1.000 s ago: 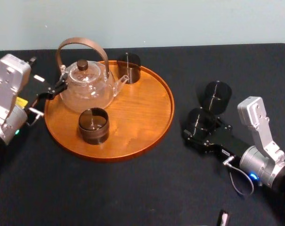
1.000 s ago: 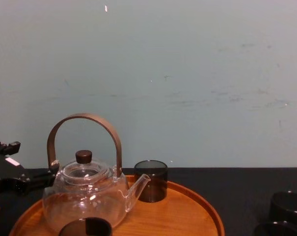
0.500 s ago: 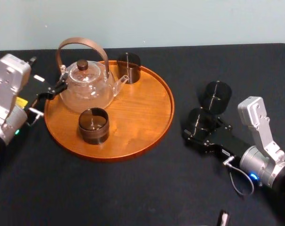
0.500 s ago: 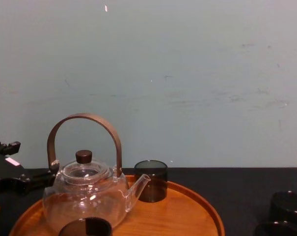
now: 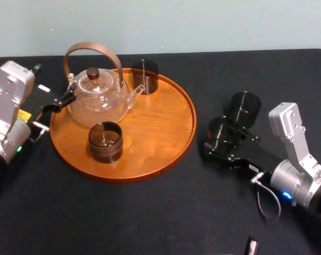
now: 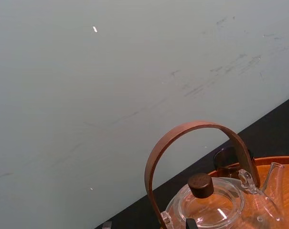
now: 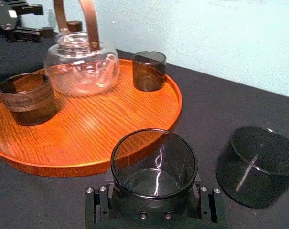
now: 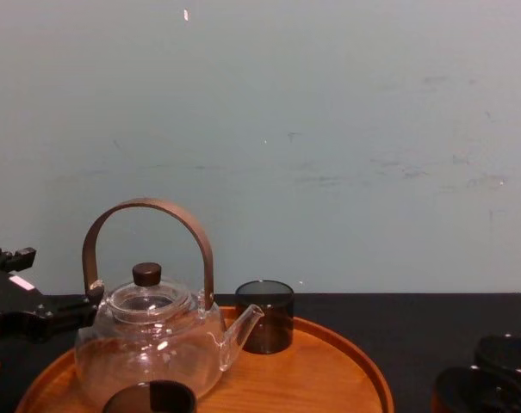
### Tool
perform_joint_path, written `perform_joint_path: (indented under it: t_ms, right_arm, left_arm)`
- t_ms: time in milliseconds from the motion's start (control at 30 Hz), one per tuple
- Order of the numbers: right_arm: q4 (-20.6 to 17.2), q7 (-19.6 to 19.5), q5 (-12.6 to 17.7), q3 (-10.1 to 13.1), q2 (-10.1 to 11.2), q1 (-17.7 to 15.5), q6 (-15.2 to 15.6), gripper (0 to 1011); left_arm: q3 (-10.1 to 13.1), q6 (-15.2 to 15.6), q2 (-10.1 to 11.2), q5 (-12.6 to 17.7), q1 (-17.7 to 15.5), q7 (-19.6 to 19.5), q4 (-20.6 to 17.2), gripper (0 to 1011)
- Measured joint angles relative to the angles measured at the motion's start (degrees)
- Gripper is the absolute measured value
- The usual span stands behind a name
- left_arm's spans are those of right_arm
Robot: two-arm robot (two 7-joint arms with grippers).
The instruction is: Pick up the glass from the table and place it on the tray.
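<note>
Head view, right of centre: my right end effector [image 5: 224,142] pinched the glass [image 5: 222,128] by its sides, just right of the tray [image 5: 160,127] and apart from it, over the black desk [image 5: 149,212]. A second glass [image 5: 244,106] stood close behind it, toward upper right. My left end effector [image 5: 58,102] sat at the tray's left edge, beside the teapot [image 5: 96,98].

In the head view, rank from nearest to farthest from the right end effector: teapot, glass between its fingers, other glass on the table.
1. Gripped glass, inside the right end effector.
2. Other table glass, just beyond it.
3. Teapot, across on the tray's left side.
</note>
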Motion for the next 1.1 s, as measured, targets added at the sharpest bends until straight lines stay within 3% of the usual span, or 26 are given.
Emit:
perform_joint_path:
  t_ms: [433, 1100]
  right_arm:
    - [-2.0, 0.0, -2.1, -3.2, -0.7, 3.4, 2.2, 904]
    - [4.8, 1.3, -5.3, -9.5, -5.5, 11.9, 3.4, 904]
  left_arm:
    - [0.0, 0.0, 0.0, 0.0, 0.0, 0.0, 0.0, 1001]
    - [0.0, 0.0, 0.0, 0.0, 0.0, 0.0, 0.0, 1001]
